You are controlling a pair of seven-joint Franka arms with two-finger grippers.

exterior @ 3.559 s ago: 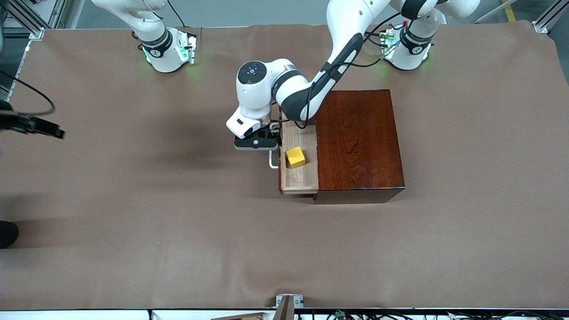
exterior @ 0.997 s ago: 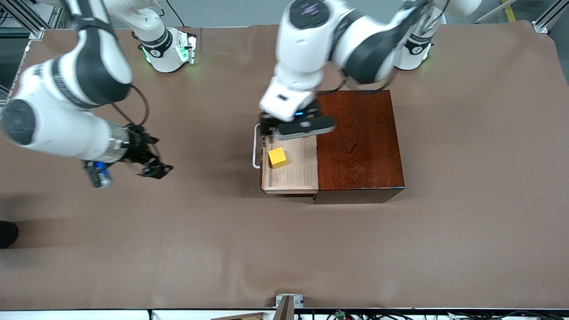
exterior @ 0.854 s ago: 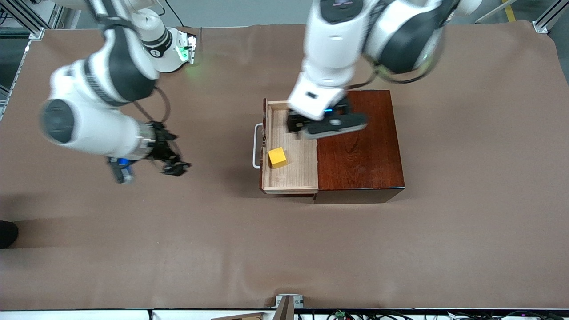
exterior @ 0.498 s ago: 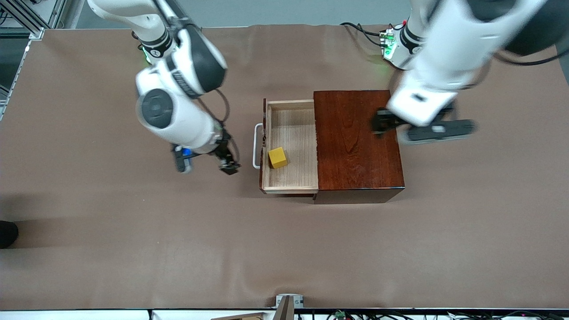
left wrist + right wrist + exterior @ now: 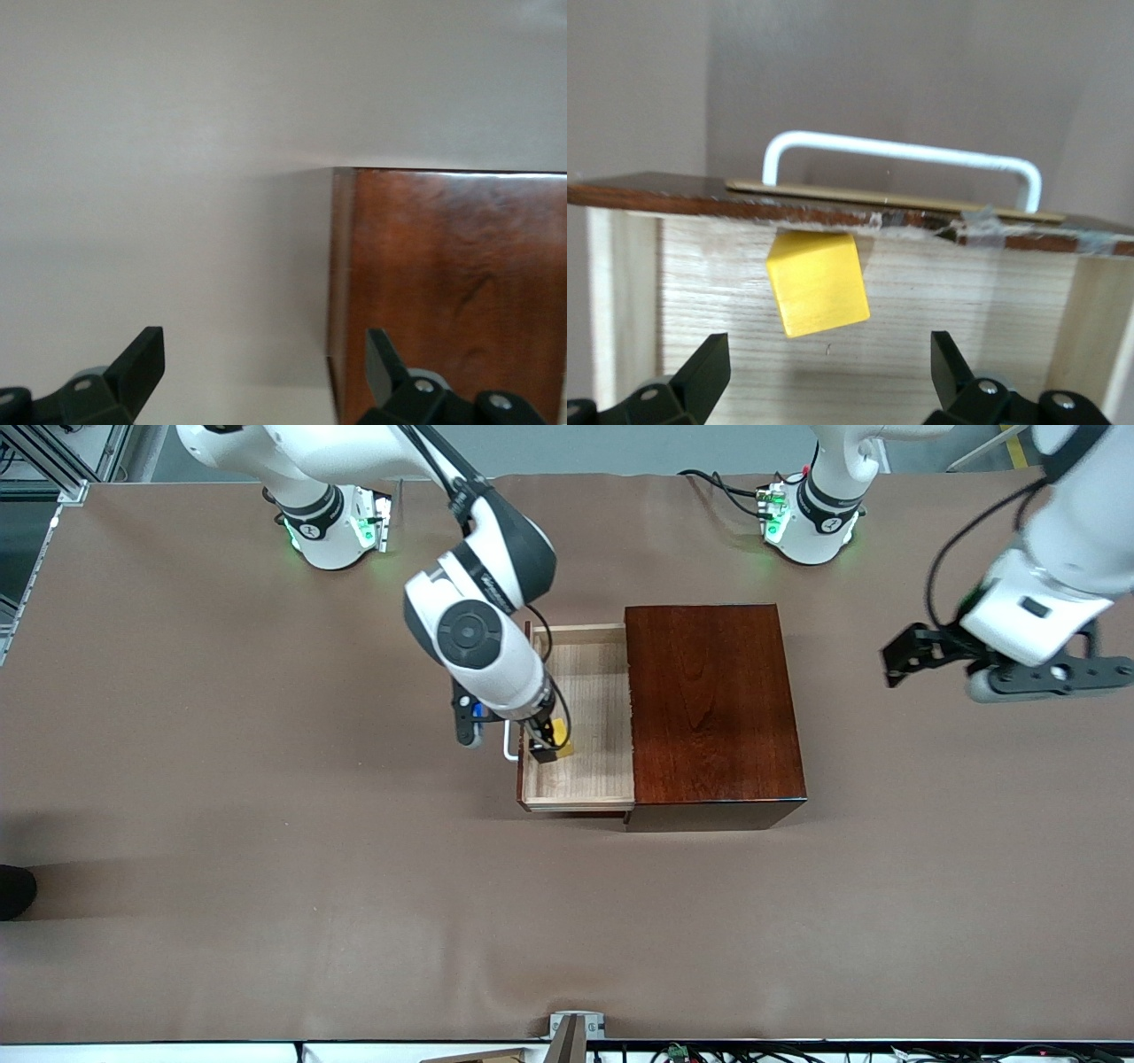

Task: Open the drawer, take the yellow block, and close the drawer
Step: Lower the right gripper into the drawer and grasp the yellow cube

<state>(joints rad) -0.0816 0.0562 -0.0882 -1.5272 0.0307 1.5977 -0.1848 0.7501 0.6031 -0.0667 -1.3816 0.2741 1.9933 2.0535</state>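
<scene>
While the drawer (image 5: pixel 580 717) stands pulled out of the dark wooden box (image 5: pixel 713 708) toward the right arm's end of the table, the yellow block (image 5: pixel 819 282) sits on the pale tray floor, close against the inside of the drawer's dark front. The white handle (image 5: pixel 904 159) arches just outside that front. In the front view the block (image 5: pixel 562 737) shows only as a yellow sliver beside the right arm's black fingers.

The right gripper (image 5: pixel 542 742) hangs over the drawer at the handle end, directly above the block, its fingers (image 5: pixel 700 367) spread wide and empty; in the right wrist view the block lies between the two tips without touching either.

The left gripper (image 5: pixel 974 664) hovers above the brown table cover (image 5: pixel 266 868) toward the left arm's end of the table, well apart from the box. Its fingers (image 5: pixel 142 359) are also spread wide and hold nothing; the left wrist view shows a corner of the box (image 5: pixel 452 283) beneath it.
</scene>
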